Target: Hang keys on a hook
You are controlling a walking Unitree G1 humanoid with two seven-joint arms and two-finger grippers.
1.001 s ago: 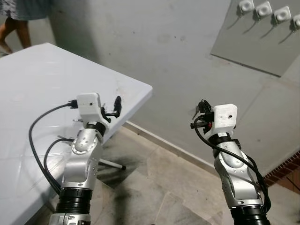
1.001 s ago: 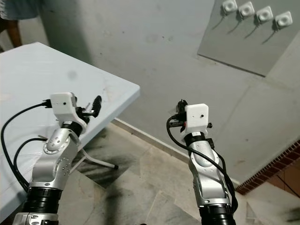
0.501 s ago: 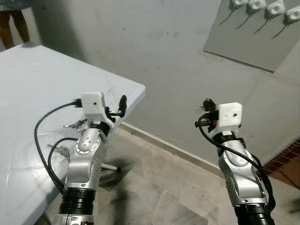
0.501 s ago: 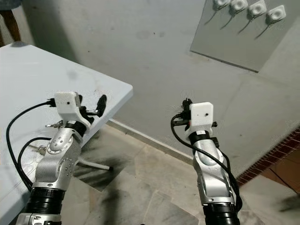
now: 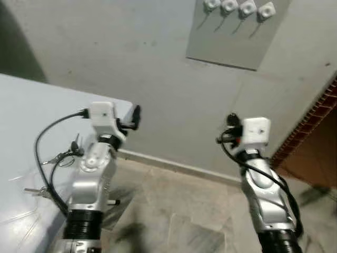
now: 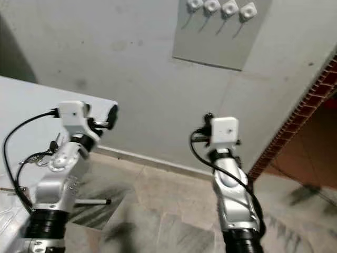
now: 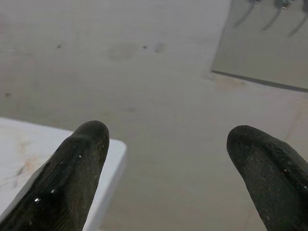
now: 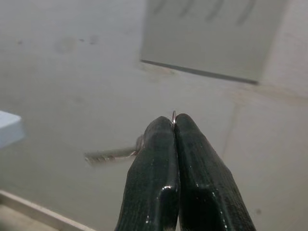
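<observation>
The right gripper (image 8: 174, 126) has its two black fingers pressed together on a thin key ring (image 8: 173, 115), with a key (image 8: 110, 155) sticking out sideways behind them; in the left eye view this gripper sits right of centre at mid height. The row of hooks (image 5: 237, 9) on its grey panel (image 5: 231, 47) lies at the top of the frame, above and slightly left of that gripper, nearer it than the left one. The left gripper (image 7: 171, 159) is spread wide, holding nothing, beside the white table (image 5: 21, 121), where more keys (image 5: 66, 154) lie.
</observation>
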